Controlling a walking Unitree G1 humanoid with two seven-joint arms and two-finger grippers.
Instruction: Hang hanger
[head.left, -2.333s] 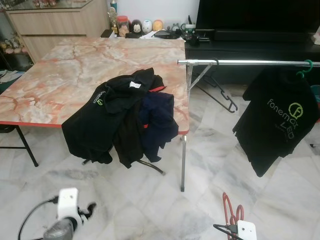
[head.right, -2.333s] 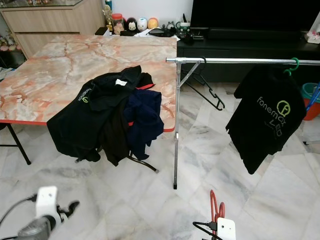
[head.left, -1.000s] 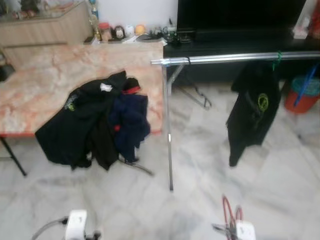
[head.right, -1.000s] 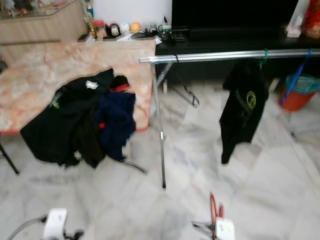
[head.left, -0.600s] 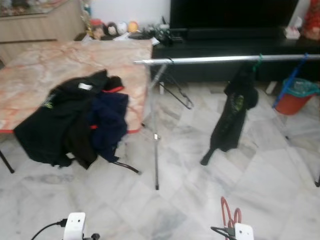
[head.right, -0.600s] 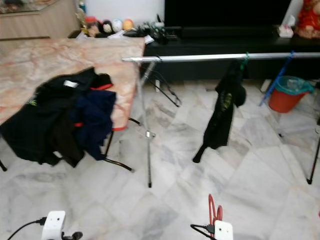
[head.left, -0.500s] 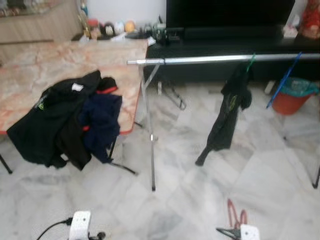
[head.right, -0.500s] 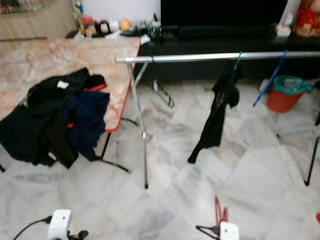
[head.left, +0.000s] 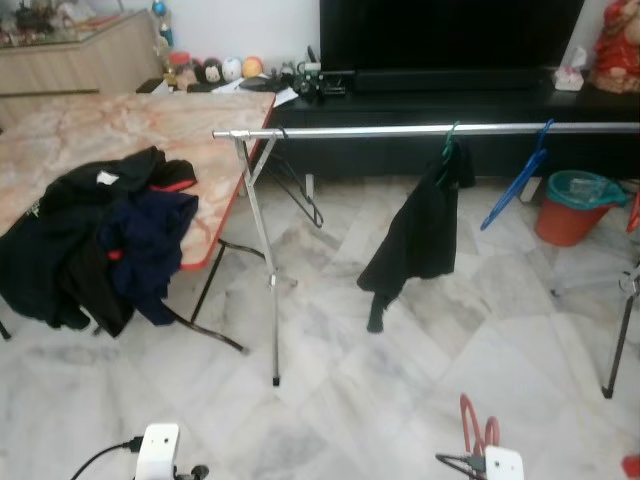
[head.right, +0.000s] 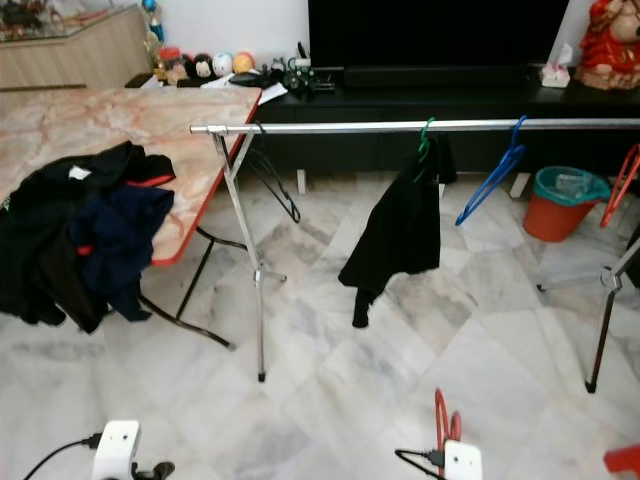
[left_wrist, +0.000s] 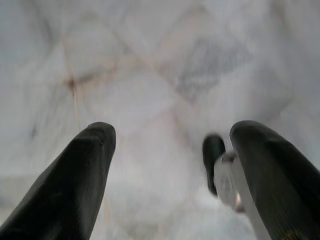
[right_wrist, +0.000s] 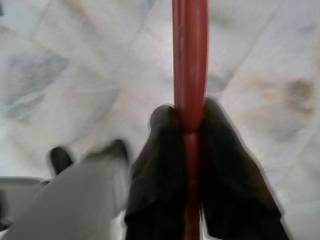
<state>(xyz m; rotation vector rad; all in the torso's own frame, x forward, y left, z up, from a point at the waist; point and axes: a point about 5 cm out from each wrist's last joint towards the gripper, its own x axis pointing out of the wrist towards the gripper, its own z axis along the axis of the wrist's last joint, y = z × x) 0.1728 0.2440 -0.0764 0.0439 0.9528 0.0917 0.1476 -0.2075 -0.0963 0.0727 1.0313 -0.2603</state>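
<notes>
low over marble floor (head.left: 400, 380), right claw (right_wrist: 189, 131) grips red hanger (right_wrist: 190, 60); left claw (left_wrist: 170, 165) open.

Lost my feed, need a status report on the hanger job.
Right end effector shut on red plastic hanger, low. Left end effector open, idle. Silver clothes rail ahead; black shirt hanging mid-rail.

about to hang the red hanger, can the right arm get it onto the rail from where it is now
Probably not yet. The right end effector holds the red hanger low near the floor, and the rail stands well ahead across open tile. Nothing blocks the way; the robot likely needs to step closer and lift.
</notes>
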